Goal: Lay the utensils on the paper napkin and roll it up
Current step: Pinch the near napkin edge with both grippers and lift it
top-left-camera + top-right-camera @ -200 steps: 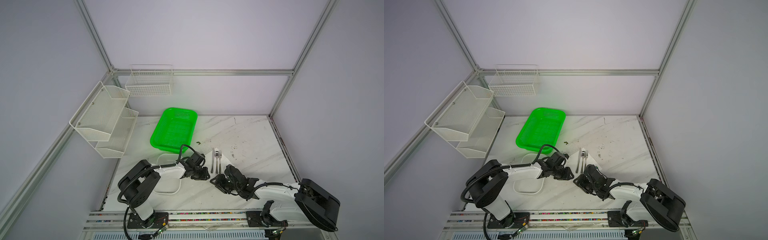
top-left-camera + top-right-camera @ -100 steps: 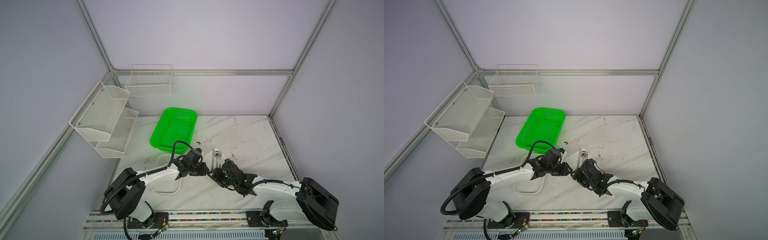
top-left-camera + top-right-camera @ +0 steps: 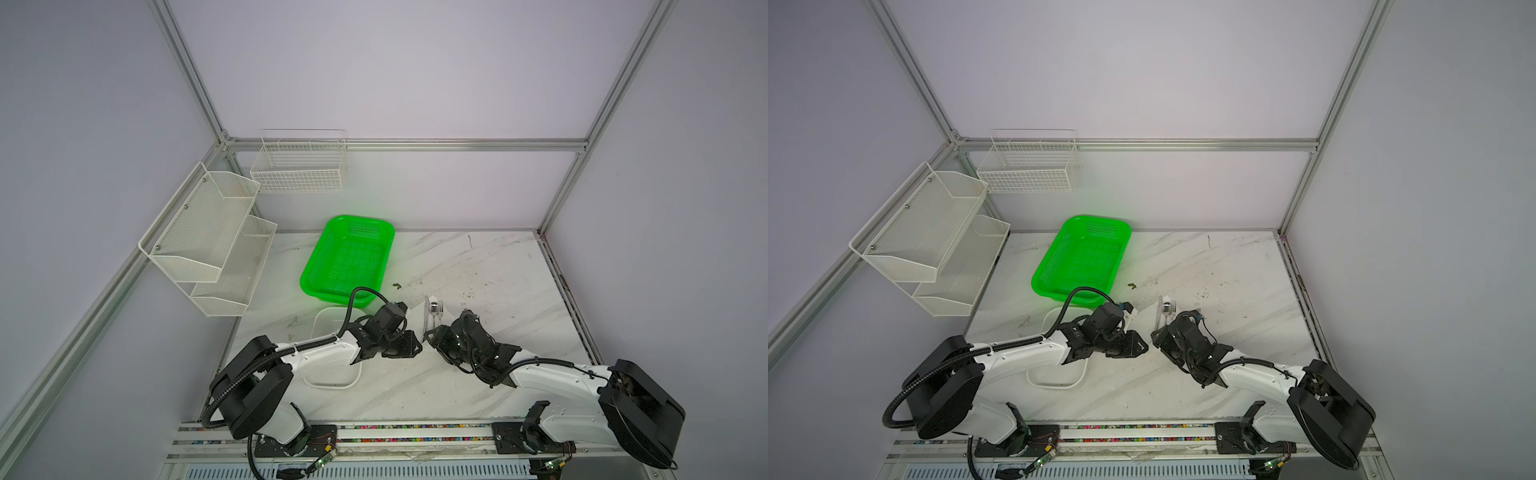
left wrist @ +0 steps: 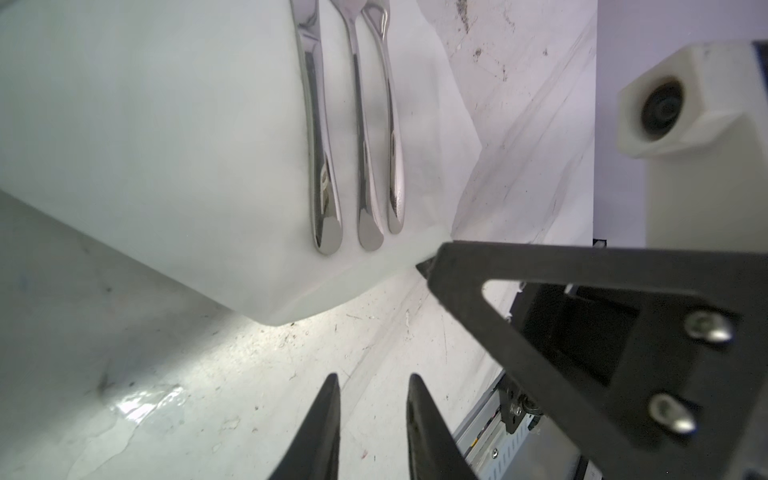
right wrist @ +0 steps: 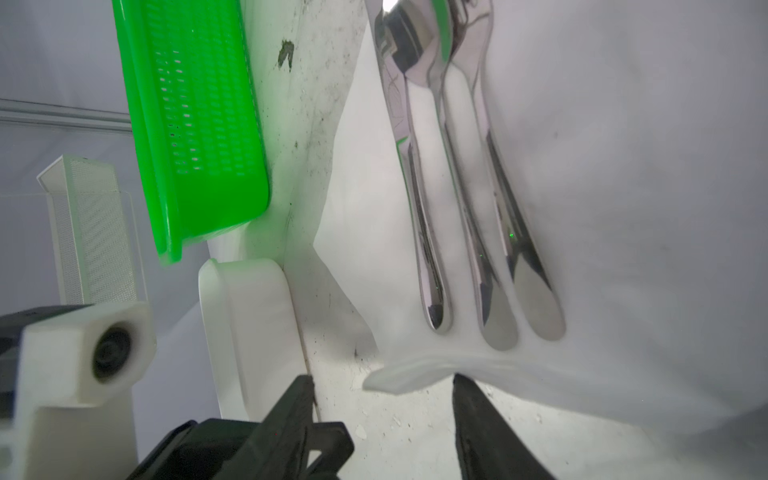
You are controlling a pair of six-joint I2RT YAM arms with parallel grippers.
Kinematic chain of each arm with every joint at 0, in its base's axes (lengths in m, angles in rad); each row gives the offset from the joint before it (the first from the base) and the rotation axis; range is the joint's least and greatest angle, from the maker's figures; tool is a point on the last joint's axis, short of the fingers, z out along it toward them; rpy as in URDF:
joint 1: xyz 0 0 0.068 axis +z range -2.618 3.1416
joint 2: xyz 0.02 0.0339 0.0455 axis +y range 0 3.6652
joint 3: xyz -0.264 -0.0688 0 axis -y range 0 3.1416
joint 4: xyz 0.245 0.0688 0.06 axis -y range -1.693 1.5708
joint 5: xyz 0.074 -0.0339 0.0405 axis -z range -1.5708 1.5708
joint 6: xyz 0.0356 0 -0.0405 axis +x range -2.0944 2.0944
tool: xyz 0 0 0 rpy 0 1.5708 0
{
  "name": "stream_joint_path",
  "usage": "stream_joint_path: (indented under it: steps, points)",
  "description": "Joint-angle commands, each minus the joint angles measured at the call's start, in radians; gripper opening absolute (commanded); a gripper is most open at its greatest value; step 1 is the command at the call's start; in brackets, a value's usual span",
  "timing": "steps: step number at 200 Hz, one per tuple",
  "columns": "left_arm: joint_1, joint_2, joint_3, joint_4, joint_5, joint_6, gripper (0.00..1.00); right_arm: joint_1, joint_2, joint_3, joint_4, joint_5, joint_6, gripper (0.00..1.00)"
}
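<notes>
On the marble table [image 3: 478, 266], in both top views, two robot arms meet near the front centre. Between them lies the paper napkin [image 3: 419, 314], with the utensils [image 3: 435, 309] resting on it. The left gripper [image 3: 411, 345] and right gripper [image 3: 430, 332] sit low at the napkin's near edge, close to each other. A green basket [image 3: 349, 257] stands behind, and a white tray [image 3: 316, 328] lies under the left arm. The same grouping shows in a top view with the napkin [image 3: 1148, 318] and cutlery [image 3: 1167, 309] just beyond both tools.

From the left wrist camera, three shiny handles of the utensils [image 4: 365, 145] lie side by side on the napkin [image 4: 166, 145], whose near edge is lifted off the table. The left gripper [image 4: 374, 395] has its jaws only narrowly parted, holding nothing, short of the paper. One finger of the right tool touches the napkin's corner.

From the right wrist camera, the utensils [image 5: 469, 208] lie parallel on the napkin [image 5: 644, 208]. Its near edge curls up just ahead of the right gripper [image 5: 382, 399], whose jaws stand about half open around that edge without pinching it.

Judged from this, placing the cutlery is done. Rolling has barely begun: the paper is not yet wrapped over the handles.
</notes>
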Motion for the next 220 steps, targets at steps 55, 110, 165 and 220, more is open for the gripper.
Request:
stream_joint_path:
  steps: [55, 110, 165, 220]
  points:
    - [-0.014, 0.098, 0.120, 0.048, 0.013, 0.026, 0.26, -0.055, -0.007, -0.002, -0.012, -0.029, -0.012, 0.56]
    - [-0.014, 0.133, 0.153, 0.063, 0.006, 0.038, 0.25, -0.075, -0.004, -0.008, -0.013, -0.053, -0.029, 0.55]
    - [-0.005, 0.181, 0.157, 0.056, -0.012, 0.043, 0.23, -0.080, -0.032, 0.004, -0.094, -0.063, -0.083, 0.50]
    - [0.002, 0.195, 0.199, 0.037, -0.023, 0.049, 0.23, -0.080, -0.054, 0.029, -0.227, -0.102, -0.226, 0.34]
